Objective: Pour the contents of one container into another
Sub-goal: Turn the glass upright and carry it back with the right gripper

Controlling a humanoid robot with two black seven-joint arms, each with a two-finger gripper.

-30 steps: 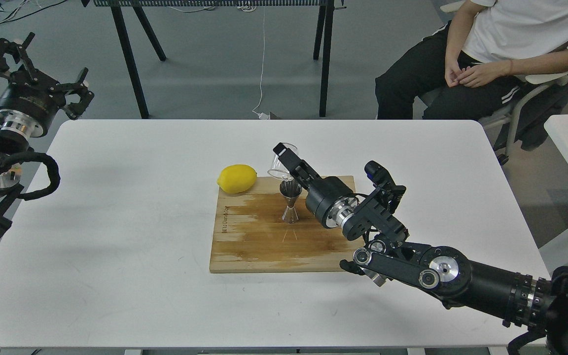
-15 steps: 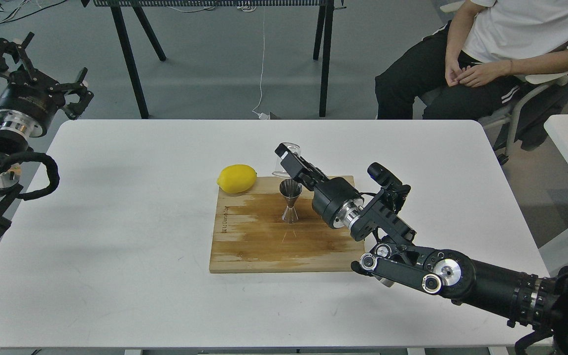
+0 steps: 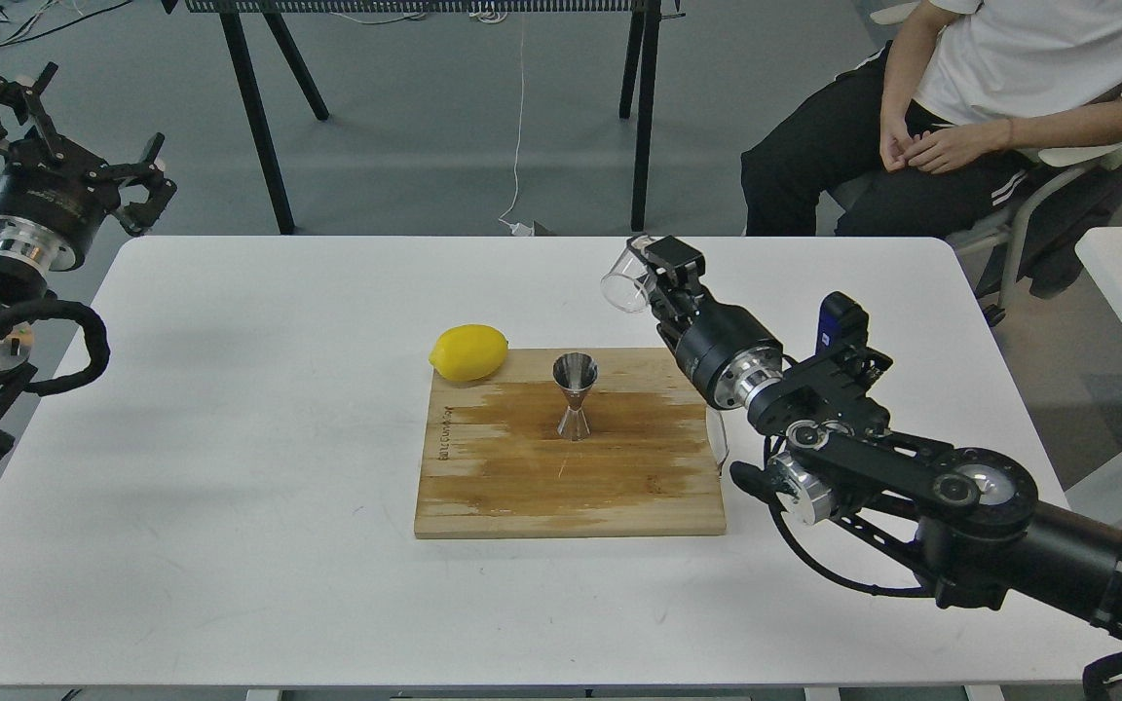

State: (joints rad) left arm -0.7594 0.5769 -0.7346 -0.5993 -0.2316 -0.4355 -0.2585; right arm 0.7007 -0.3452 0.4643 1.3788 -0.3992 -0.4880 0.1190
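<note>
Up and to the right of the jigger point(image 3: 575, 396), which stands upright on the cutting board point(image 3: 522, 487), the right tool point(image 3: 660, 276) grips the beaker point(image 3: 626, 280) tipped sideways, mouth leftward, above the desk point(image 3: 230, 389).

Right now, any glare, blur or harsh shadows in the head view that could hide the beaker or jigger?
Head view: sharp, even overhead light, soft shadows. The beaker is see-through, so its edges are faint against the white table. The jigger shows bright reflections, outline clear.

Dark burnt-in lettering along the left edge of the wooden cutting board point(image 3: 483, 477) — too small to read.
</note>
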